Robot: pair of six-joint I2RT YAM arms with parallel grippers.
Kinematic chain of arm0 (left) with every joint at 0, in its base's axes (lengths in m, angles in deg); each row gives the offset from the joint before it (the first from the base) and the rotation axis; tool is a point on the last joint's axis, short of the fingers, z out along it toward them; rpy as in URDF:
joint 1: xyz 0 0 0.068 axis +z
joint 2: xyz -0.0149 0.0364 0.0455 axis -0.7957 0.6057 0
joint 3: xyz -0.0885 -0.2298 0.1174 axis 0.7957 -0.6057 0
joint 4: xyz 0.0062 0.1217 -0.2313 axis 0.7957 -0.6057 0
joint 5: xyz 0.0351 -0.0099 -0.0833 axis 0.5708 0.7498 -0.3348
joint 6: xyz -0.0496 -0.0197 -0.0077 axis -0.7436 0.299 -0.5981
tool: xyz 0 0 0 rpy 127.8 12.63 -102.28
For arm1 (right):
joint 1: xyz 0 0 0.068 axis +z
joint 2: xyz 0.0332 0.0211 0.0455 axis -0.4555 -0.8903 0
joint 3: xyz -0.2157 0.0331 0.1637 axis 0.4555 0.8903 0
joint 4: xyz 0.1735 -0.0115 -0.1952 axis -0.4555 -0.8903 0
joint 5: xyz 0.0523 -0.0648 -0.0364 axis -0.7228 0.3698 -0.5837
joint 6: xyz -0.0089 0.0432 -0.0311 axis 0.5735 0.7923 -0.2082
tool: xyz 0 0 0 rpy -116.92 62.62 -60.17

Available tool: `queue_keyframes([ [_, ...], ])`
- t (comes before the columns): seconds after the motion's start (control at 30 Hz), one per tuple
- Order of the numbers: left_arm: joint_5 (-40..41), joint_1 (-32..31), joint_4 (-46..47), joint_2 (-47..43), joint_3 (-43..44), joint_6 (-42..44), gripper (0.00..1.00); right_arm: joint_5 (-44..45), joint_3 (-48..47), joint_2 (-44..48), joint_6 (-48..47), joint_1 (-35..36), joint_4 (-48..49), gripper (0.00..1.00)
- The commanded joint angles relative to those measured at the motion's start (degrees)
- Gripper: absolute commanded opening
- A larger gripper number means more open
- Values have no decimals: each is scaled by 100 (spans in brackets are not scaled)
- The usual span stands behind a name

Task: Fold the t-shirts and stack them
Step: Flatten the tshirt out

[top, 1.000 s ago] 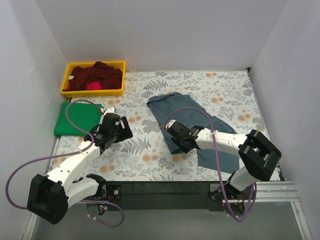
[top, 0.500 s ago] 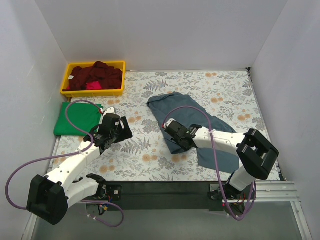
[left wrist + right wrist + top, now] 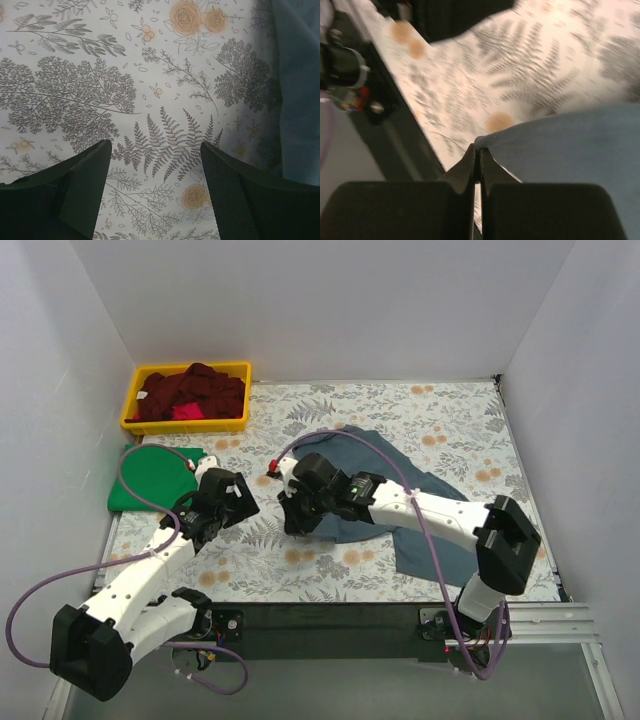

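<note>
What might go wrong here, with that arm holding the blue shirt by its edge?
The right fingers pinch only a thin edge of the slate-blue shirt, so it may slip free. The open left fingers hover close by over the floral table cloth; the two arms might bump.

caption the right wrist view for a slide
Right claw shut on the edge of the slate-blue t-shirt, floral table cloth beyond.

Left arm [image 3: 150,562], white links with black joints: stretched forward, wrist low. Left gripper [image 3: 155,195]: 2 dark fingers spread wide, nothing between them. Right arm [image 3: 440,512], same build: reaches left across centre, elbow bent. Right gripper [image 3: 476,167]: 2 fingers pressed together, pinching the edge of the slate-blue cloth t-shirt [image 3: 570,150].
</note>
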Motion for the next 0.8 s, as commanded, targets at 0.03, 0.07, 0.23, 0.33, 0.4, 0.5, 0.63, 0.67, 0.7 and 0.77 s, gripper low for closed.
queue_keyframes([
  [0.03,855,21,-787,-402,556,-330,71,-1619,-340,-782,1096,253,1459,2],
  [0.07,1057,30,-884,-506,609,-348,71,-1680,-419,-932,1184,297,1556,3],
  [0.23,1041,21,-1175,-762,662,-444,71,-1900,-867,-1873,1352,587,1663,15],
  [0.33,804,30,-1184,-789,540,-558,71,-1998,-816,-1900,1274,605,1637,34],
  [0.4,611,21,-1132,-798,434,-568,71,-1647,-579,-1542,1125,570,1567,44],
  [0.5,295,30,-1096,-736,346,-594,70,-813,-210,-936,712,351,1084,54],
  [0.63,-433,13,-1017,-561,346,-611,67,251,642,-179,456,-316,662,52],
  [0.67,-583,-14,-947,-517,337,-664,65,522,818,-38,421,-501,591,52],
  [0.7,-689,-40,-903,-473,328,-690,63,629,1194,216,403,-903,582,51],
  [0.77,-926,-180,-806,-341,258,-795,56,972,1495,428,377,-1327,573,49],
])
